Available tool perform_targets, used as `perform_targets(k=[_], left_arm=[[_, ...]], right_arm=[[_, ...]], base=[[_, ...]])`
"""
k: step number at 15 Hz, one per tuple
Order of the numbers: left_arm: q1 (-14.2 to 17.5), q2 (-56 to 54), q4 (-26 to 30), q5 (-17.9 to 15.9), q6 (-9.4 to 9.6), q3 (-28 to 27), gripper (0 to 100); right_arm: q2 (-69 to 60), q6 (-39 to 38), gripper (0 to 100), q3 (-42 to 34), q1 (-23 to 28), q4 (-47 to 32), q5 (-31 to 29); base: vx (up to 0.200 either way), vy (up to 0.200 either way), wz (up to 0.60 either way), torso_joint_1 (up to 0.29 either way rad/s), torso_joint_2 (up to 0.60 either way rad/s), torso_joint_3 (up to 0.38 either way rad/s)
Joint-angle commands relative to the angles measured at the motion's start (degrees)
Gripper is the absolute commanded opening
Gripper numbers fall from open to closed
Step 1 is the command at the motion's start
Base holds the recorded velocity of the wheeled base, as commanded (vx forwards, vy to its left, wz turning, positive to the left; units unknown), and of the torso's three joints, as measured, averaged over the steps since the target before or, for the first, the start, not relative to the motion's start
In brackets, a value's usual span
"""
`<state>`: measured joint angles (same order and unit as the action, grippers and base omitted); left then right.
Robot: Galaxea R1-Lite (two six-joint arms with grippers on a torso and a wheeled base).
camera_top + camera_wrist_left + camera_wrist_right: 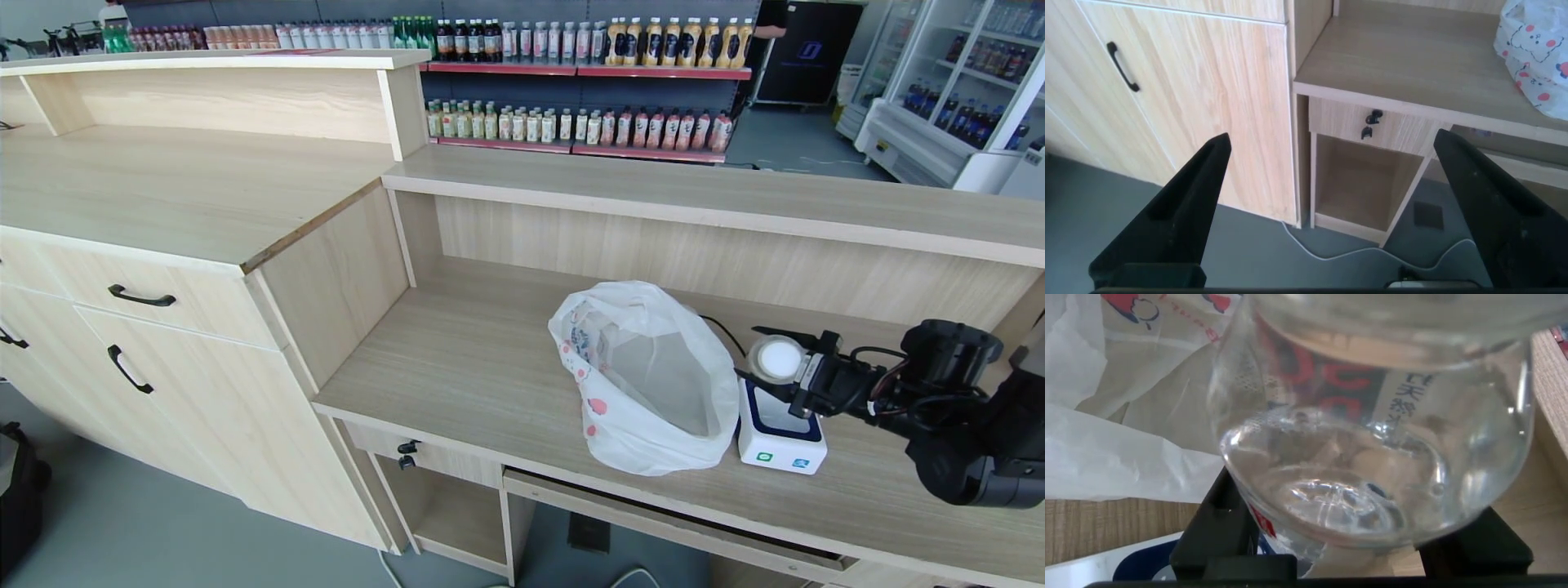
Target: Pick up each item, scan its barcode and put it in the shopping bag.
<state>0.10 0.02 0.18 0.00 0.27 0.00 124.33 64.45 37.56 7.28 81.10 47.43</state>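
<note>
A clear plastic bottle (778, 358) with a red label hangs just above the white and blue barcode scanner (780, 445), its pale end facing me in the head view. My right gripper (762, 356) is shut on it, right of the shopping bag. In the right wrist view the bottle (1372, 433) sits between the black fingers (1221, 535), over the scanner (1135, 559) and beside the bag (1118, 433). The white shopping bag (645, 380) with red prints stands open on the lower counter. My left gripper (1331, 216) is open, low in front of the cabinet, holding nothing.
The lower wooden counter (465, 359) has free room left of the bag. A raised ledge (735, 196) runs behind it and a taller cabinet (163, 196) stands on the left. A small drawer with a key (1370, 124) sits under the counter edge. Shelves of drinks (571, 82) line the back.
</note>
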Motion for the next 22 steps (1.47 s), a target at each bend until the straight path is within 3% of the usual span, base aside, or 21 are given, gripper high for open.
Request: perform_targets(k=[1, 8, 12, 14, 17, 19, 22], left_arm=[[0.0, 0.0, 0.0, 0.1, 0.00, 0.0, 100], [0.0, 0.0, 0.0, 0.0, 0.00, 0.0, 100], [0.0, 0.0, 0.0, 0.0, 0.00, 0.0, 100], [0.0, 0.0, -0.1, 0.0, 0.00, 0.0, 100], [0.0, 0.0, 0.0, 0.0, 0.00, 0.0, 100], [0.0, 0.0, 0.0, 0.0, 0.00, 0.0, 100], [0.0, 0.0, 0.0, 0.1, 0.00, 0.0, 100]], right_arm=[[0.2, 0.0, 0, 0.0, 0.0, -0.2, 0.0], [-3.2, -2.5, 0, 0.0, 0.1, -0.2, 0.0], [-15.6, -20.7, 0, 0.1, 2.7, -1.7, -2.2], [-25.5, -30.9, 0, -1.3, 7.0, -8.0, -9.6], [-34.9, -39.3, 0, -3.5, 13.0, -18.5, -17.2], [-38.6, -39.6, 0, -5.7, 16.0, -24.9, -23.5], [-40.7, -39.7, 0, -6.7, 17.2, -27.3, -28.5]], base=[[0.000, 0.000, 0.00, 0.000, 0.00, 0.000], [0.000, 0.000, 0.00, 0.000, 0.00, 0.000], [0.000, 0.000, 0.00, 0.000, 0.00, 0.000], [0.000, 0.000, 0.00, 0.000, 0.00, 0.000], [0.000, 0.000, 0.00, 0.000, 0.00, 0.000], [0.000, 0.000, 0.00, 0.000, 0.00, 0.000], [0.000, 0.000, 0.00, 0.000, 0.00, 0.000]])
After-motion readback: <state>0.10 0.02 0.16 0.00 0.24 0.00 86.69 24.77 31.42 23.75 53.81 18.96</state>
